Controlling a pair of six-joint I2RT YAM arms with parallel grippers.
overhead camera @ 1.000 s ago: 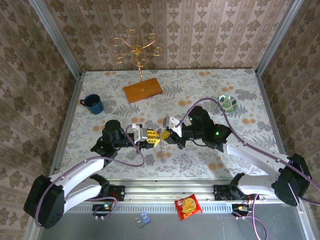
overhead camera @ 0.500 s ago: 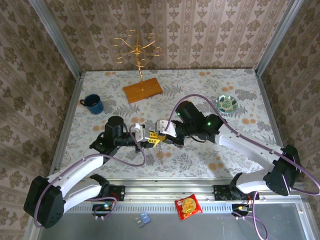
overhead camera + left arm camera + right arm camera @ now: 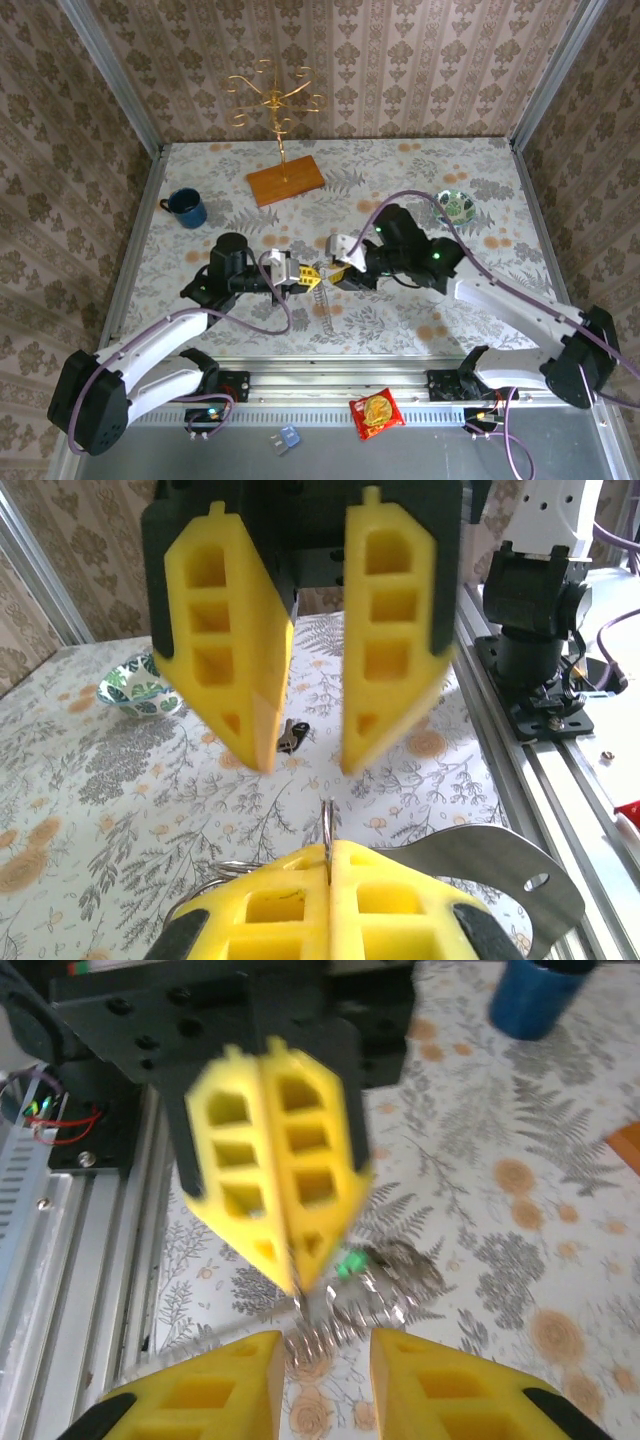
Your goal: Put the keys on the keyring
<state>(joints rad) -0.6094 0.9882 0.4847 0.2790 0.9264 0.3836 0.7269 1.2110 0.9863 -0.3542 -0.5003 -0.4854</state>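
My left gripper (image 3: pixel 303 272) is shut on the keyring (image 3: pixel 328 825), a thin wire pinched edge-on between its yellow pads; more of the loop curves out at the lower left. In the top view the keyring (image 3: pixel 320 300) hangs below the left gripper over the near middle of the table. A green-headed key (image 3: pixel 348 1263) hangs blurred beside the left gripper (image 3: pixel 292 1275), on or against the keyring's blurred loops (image 3: pixel 395 1290). My right gripper (image 3: pixel 325 1360) is open, facing the left one across a small gap, with nothing between its fingers. A dark key (image 3: pixel 291 736) lies on the table beyond.
A blue mug (image 3: pixel 187 208) stands at the left. The gold hook stand on its wooden base (image 3: pixel 286 180) is at the back. A patterned bowl (image 3: pixel 456 206) sits at the right. The metal rail (image 3: pixel 330 385) runs along the near edge.
The right gripper has opened and drawn back slightly to the right. The left gripper has closed fully on the keyring, which now hangs from it alone.
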